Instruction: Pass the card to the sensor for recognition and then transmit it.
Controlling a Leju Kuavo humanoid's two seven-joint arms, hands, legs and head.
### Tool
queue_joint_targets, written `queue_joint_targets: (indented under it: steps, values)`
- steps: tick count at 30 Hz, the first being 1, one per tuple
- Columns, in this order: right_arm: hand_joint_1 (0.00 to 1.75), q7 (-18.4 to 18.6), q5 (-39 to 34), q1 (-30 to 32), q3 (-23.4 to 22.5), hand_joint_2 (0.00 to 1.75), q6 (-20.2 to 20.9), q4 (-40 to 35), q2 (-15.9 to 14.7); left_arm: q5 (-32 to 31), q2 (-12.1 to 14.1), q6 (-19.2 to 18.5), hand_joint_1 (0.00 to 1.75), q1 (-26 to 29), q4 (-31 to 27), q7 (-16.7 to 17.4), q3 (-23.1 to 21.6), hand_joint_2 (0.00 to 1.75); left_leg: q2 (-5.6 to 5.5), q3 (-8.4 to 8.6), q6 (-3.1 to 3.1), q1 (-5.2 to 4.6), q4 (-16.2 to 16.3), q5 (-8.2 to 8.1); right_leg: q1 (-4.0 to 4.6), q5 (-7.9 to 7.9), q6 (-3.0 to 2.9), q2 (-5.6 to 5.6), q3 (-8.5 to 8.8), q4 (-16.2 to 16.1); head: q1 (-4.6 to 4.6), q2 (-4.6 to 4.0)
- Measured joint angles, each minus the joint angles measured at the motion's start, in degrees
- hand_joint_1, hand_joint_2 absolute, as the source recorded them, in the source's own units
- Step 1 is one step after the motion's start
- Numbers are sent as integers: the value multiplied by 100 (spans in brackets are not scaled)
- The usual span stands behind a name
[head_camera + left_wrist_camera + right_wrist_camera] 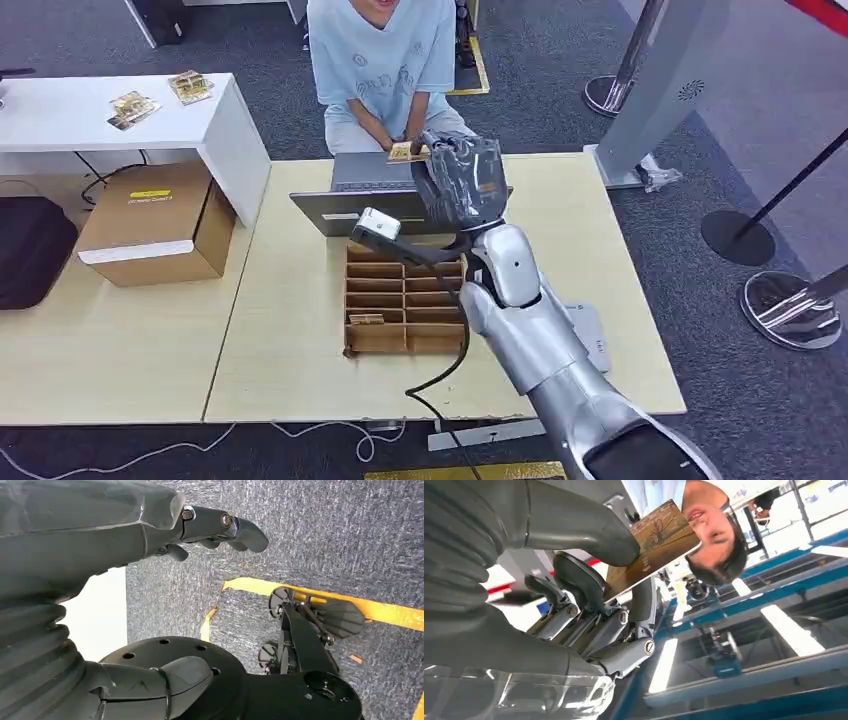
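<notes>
I hold the card [651,542] w/ right hand [460,180], thumb and fingers pinching one end, out toward the person [380,60]; thin, stiff, light, prob slick, so they should take the free end; left hand [100,535] hangs empty, fingers loosely apart.

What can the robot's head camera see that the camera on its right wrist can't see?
The head view alone shows the table, the wooden divider tray, the grey sensor box, the cardboard box and more cards on the white desk. The right wrist view alone shows the picture printed on the card, pinched between the thumb and the darker fingers, plus ceiling lights behind. Both show the right hand holding the card out to the person in a light blue shirt.
</notes>
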Motion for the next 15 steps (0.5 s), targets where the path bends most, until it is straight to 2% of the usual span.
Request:
queue_joint_targets:
  steps: [15]
  values:
    - [175,396,41,-1025,57,175,536,1369,166,-17,35,0,0,-9,0,0,0,175,0,0,0,0,1,0,0,0,0,1,0,1,-2,0]
